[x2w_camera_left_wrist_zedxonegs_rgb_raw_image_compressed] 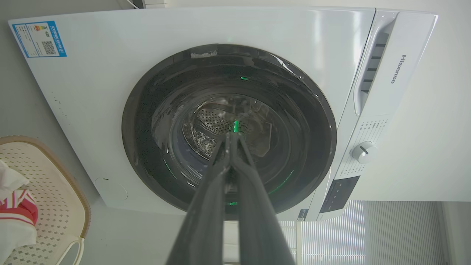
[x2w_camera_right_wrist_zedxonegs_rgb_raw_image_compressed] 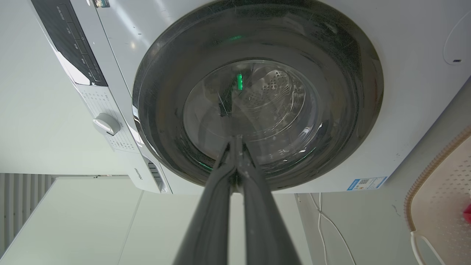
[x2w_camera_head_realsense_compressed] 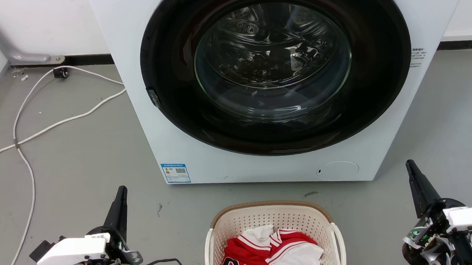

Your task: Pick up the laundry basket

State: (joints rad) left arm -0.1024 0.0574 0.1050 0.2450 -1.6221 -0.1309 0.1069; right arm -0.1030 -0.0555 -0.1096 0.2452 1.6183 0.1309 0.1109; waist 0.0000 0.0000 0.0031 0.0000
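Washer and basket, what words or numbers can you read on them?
"Hisense": on the washer, on its top panel.
Too small to read: the blue sticker with a QR code, low on the front.
Too small to read: the small print beside the door.
Too small to read: the panel print by the dial.
Cut off, unreadable: dark marks on the red jersey in the basket.

Brand: I read "Hisense" on the drawer front (x2w_camera_left_wrist_zedxonegs_rgb_raw_image_compressed: 395, 70) of the washer (x2w_camera_left_wrist_zedxonegs_rgb_raw_image_compressed: 92, 73), up and right of my left gripper (x2w_camera_left_wrist_zedxonegs_rgb_raw_image_compressed: 232, 138).
Blue sticker (x2w_camera_left_wrist_zedxonegs_rgb_raw_image_compressed: 39, 38): QR code, far up-left; I can't read its print.
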